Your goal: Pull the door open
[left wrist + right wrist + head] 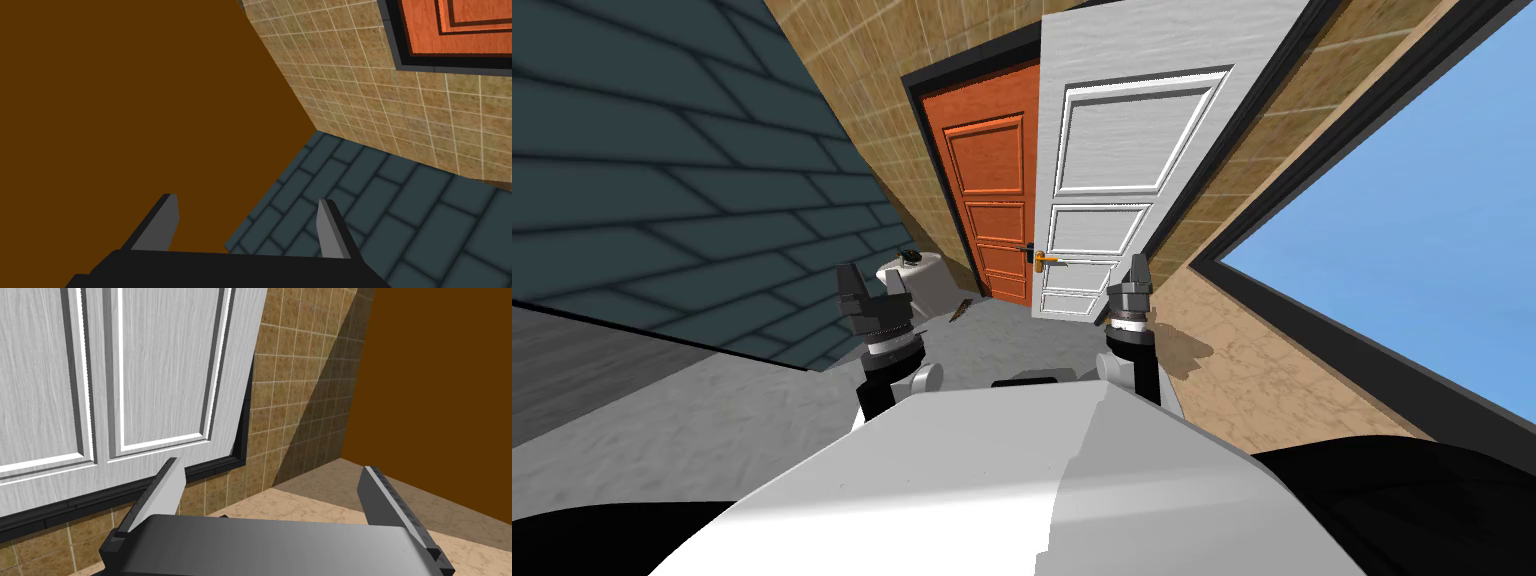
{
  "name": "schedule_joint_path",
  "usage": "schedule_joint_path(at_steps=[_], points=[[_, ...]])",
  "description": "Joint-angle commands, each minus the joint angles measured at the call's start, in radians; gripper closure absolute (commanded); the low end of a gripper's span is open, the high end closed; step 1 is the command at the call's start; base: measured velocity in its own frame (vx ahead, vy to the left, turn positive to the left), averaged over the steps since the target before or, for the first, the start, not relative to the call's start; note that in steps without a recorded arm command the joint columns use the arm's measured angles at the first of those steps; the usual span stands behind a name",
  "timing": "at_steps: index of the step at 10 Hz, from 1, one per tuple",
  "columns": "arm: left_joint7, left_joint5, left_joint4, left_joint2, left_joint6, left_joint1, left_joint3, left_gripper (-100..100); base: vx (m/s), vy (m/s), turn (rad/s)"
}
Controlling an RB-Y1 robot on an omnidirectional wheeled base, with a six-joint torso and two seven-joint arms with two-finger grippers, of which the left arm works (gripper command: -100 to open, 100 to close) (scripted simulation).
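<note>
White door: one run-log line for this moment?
white door partly open | handle not gripped | left gripper open, empty | right gripper open, empty, pointed at door, no contact

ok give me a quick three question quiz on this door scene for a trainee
1. True or false: the right gripper is shut on the door handle.
2. The second door, beside the white door, is: A) blue B) orange C) green.
3. Fill in: the left gripper has its fingers ____.

Key: 1 false, it is open and away from the handle; 2 B; 3 open.
</note>
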Motion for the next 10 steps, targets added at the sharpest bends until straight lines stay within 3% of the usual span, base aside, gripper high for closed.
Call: schedule_joint_path(at_steps=[1, 10], points=[[0.006, 0.001, 0.028, 0.009, 0.006, -0.013, 0.001, -100, 0.112, 0.06, -0.073], [0.054, 0.011, 0.246, 0.067, 0.052, -0.117, 0.01, -100, 0.117, -0.001, -0.072]])
